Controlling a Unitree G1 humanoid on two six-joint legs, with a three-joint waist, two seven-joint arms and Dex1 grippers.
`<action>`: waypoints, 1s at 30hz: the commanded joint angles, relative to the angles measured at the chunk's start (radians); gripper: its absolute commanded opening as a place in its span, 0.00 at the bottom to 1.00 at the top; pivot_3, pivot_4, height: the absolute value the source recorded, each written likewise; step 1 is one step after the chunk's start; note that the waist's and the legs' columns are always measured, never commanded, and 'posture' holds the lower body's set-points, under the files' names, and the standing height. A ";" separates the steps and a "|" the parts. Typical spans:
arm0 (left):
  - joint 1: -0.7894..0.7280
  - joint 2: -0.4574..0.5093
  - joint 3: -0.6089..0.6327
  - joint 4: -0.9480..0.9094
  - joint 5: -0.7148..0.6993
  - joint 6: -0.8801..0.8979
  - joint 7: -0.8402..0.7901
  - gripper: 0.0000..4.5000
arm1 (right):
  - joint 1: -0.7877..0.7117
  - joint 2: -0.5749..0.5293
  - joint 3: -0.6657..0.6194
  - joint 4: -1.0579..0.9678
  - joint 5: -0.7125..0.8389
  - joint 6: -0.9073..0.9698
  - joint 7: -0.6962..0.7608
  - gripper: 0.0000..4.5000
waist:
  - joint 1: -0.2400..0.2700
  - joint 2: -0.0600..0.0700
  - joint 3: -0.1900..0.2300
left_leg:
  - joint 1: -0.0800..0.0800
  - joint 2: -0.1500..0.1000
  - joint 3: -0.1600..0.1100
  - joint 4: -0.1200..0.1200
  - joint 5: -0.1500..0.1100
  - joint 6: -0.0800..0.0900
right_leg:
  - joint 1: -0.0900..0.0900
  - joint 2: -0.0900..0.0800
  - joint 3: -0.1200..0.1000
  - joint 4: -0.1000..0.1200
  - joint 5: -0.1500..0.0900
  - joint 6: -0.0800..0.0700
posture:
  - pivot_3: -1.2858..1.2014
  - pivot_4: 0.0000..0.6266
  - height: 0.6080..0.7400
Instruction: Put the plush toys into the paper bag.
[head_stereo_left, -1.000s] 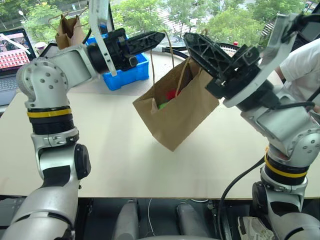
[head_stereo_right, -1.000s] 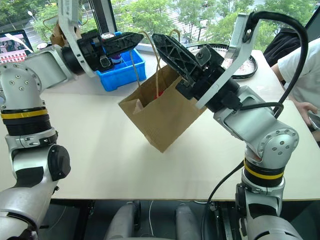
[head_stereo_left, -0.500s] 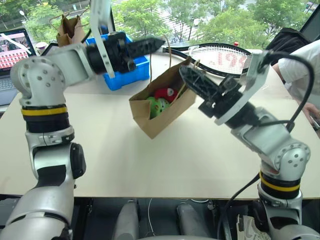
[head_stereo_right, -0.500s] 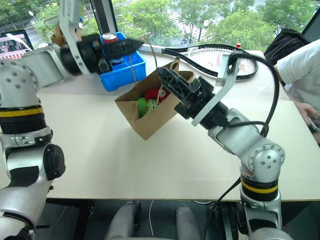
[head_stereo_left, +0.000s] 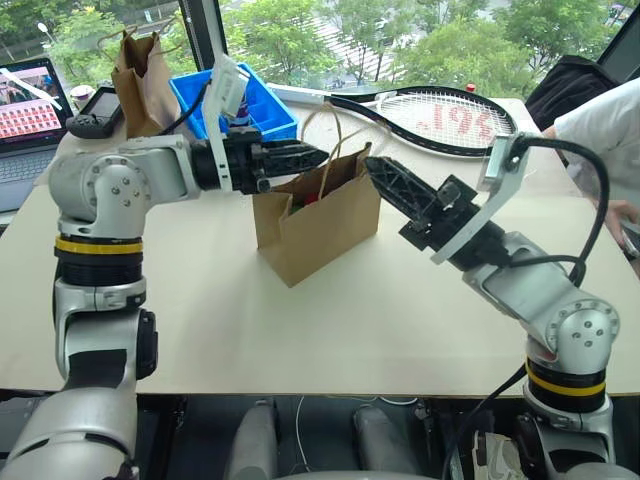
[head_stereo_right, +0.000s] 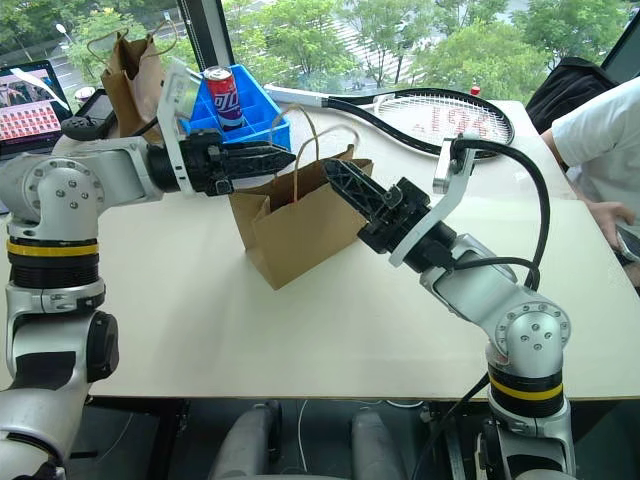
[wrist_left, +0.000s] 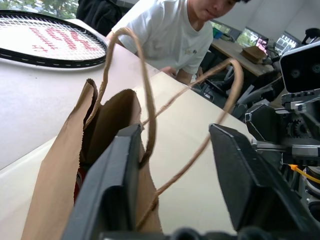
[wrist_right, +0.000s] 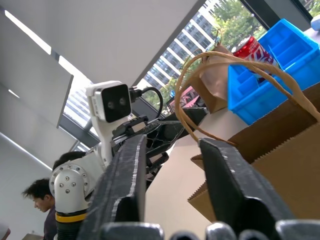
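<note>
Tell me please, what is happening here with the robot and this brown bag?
The robot has both arms at the wide paper bag, which stands upright on the table. The left gripper and the right gripper both have their fingers open around the loop handles, not clamped on them. Something red shows inside the bag, likely one of the plush toys. A person sits beyond the table.

The paper bag (head_stereo_right: 295, 225) stands upright near the middle of the table (head_stereo_right: 300, 330), with the left gripper (head_stereo_right: 270, 160) and right gripper (head_stereo_right: 345, 185) at its rim.
</note>
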 joint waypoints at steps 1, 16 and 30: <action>-0.054 0.058 0.072 0.022 -0.001 -0.030 -0.034 0.91 | -0.015 -0.079 -0.071 -0.013 0.060 0.026 0.052 0.80 | 0.000 0.000 0.000 | 0.000 0.000 0.000 0.000 0.000 0.000 | 0.000 0.000 0.000 0.000 0.000 0.000 | 0.52 0.24 1.00; 0.348 0.224 0.043 -0.100 0.165 -0.406 -0.336 1.00 | 0.024 -0.324 0.213 0.001 -0.682 0.132 0.441 0.53 | 0.000 0.000 0.000 | 0.003 0.001 0.001 0.000 0.000 0.001 | 0.001 0.000 0.000 0.000 0.000 -0.001 | 0.52 0.24 1.00; 0.399 0.086 -0.009 -0.189 0.169 -0.392 -0.237 1.00 | -0.081 0.016 0.402 0.207 -1.267 -0.055 0.545 0.01 | 0.011 0.000 0.000 | -0.003 0.001 0.000 0.003 0.001 0.001 | -0.002 0.000 -0.001 0.002 0.000 -0.001 | 0.52 0.24 1.00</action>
